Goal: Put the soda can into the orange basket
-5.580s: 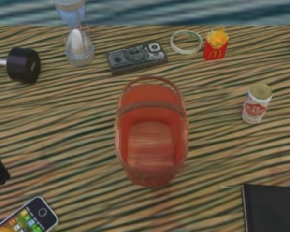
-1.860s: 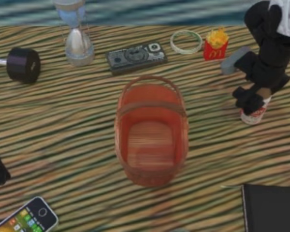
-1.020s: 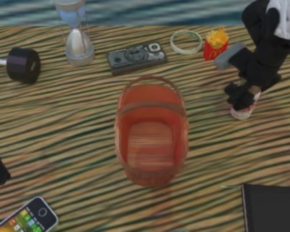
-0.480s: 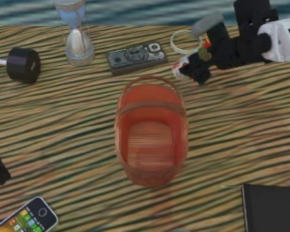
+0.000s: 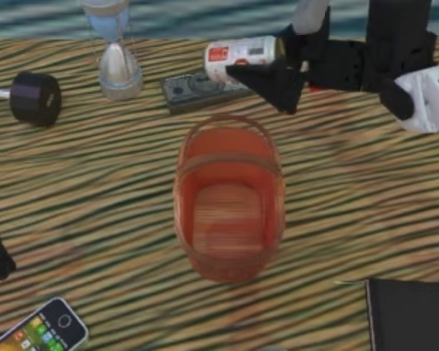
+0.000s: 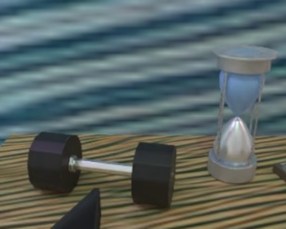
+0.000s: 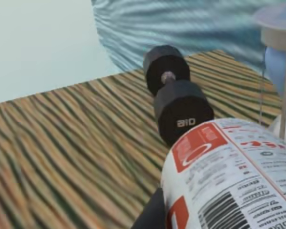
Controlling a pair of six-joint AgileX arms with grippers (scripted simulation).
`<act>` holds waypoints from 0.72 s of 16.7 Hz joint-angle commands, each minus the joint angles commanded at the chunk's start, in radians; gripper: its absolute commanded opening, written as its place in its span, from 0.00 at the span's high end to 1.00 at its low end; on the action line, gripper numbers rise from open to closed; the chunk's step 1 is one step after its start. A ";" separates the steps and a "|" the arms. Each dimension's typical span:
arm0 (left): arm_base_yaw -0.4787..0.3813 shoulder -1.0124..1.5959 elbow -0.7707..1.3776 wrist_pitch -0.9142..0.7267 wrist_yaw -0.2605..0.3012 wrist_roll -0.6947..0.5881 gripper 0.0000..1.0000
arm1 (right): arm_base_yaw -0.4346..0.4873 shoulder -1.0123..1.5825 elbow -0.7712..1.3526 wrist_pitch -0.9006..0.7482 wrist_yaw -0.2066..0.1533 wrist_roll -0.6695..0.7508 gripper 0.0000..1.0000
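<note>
Right pincer point(image 5: 267, 62) clamped on soda can point(image 5: 241, 55), held sideways beyond orange basket point(image 5: 229, 252). Best carried past the hoop handle, centred over the hollow, then lowered before release. Left pincer point(image 6: 81, 214) parked; opening cannot be told.

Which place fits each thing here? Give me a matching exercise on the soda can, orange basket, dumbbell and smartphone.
Things:
1. soda can
2. orange basket
3. dumbbell
4. smartphone

Places:
A. table's left edge, far side
B. near-left corner
C. held on its side in the right gripper, beyond the basket
D. table's middle, empty

Pairs: 1-C, 2-D, 3-A, 4-B
</note>
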 joint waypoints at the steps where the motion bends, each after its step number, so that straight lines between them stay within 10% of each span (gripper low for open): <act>1: 0.000 0.000 0.000 0.000 0.000 0.000 0.00 | 0.005 -0.017 -0.025 0.071 -0.042 0.022 1.00; 6: 0.000 0.000 0.000 0.000 0.000 0.000 0.00 | 0.020 -0.076 -0.098 0.272 -0.172 0.083 1.00; 12: 0.000 0.000 0.000 0.000 0.000 0.000 0.00 | 0.016 -0.072 -0.098 0.281 -0.177 0.086 1.00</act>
